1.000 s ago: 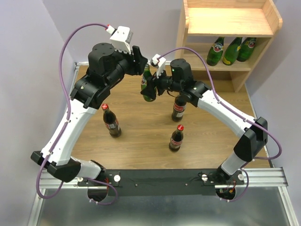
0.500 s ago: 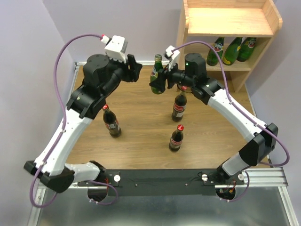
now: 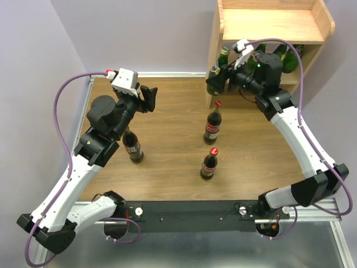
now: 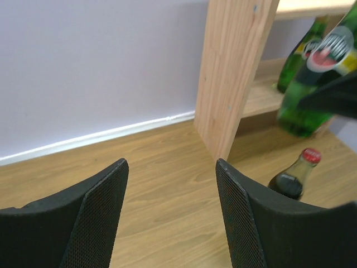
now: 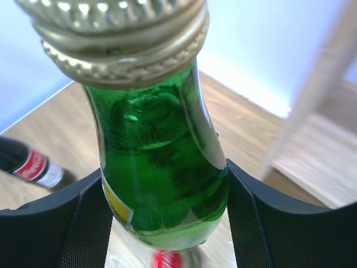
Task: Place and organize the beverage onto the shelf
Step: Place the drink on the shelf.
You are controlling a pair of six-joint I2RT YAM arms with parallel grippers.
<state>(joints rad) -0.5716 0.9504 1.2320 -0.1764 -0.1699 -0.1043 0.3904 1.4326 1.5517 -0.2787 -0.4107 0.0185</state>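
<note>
The right gripper [image 5: 165,174] clasped the gold-capped green glass bottle [image 5: 159,134] between its fingers, long axis nearly upright, cap uppermost; the left gripper [image 4: 170,167] gaped empty.

- I see the left arm [image 3: 61,184] and right arm [image 3: 301,139] built alike: long white link shells between bulky black joint housings [image 3: 103,109].
- A purple cable [image 3: 92,75] runs along the outside of each arm, base to wrist; the left one ends in a red plug [image 3: 110,72].
- Each wrist carries a white, boxy camera housing [image 3: 125,80].
- The left gripper [image 4: 170,164] and right gripper [image 5: 167,184] each show me two matte black fingers [image 4: 290,234] with finely cross-hatched inner pads [image 4: 97,218].
- Both bases bolt to a black plate [image 3: 189,215] on a silver aluminium rail [image 3: 329,207]; I count two white-headed knobs [image 3: 138,211] on the plate.
</note>
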